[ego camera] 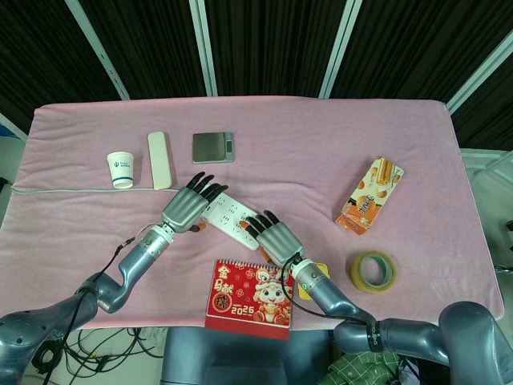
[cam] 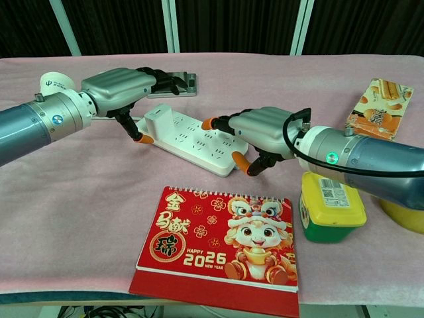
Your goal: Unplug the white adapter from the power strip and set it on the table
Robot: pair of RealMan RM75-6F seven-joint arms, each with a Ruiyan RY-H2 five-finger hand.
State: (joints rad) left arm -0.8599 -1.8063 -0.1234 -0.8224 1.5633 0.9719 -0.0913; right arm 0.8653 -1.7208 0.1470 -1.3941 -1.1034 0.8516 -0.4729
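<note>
Adapter (cam: pixel 159 117), white, one only, sits plugged into the far-left end of the one power strip (cam: pixel 199 140), mid-desk on the pink cloth. Left hand (cam: pixel 122 89) hovers right over that end, palm down, fingers stretched forward past the adapter, thumb hanging down beside the strip's near edge; not gripping the adapter, fingers apart, holds nothing. Right hand (cam: pixel 262 132) sits at the strip's other end, palm down, fingertips on the strip top, thumb curled down at its near edge; holds nothing I can see. Both forearms come in low from the near corners.

Other things, one each: red 2026 calendar (cam: pixel 222 238) at the near edge, yellow-lidded green box (cam: pixel 330 207) under the right wrist, tape roll (ego camera: pixel 373 271), snack box (ego camera: pixel 369 195), paper cup (ego camera: pixel 121 168), white bar-shaped object (ego camera: pixel 159 160), small scale (ego camera: pixel 213 147) far side of the desk (ego camera: pixel 321 128).
</note>
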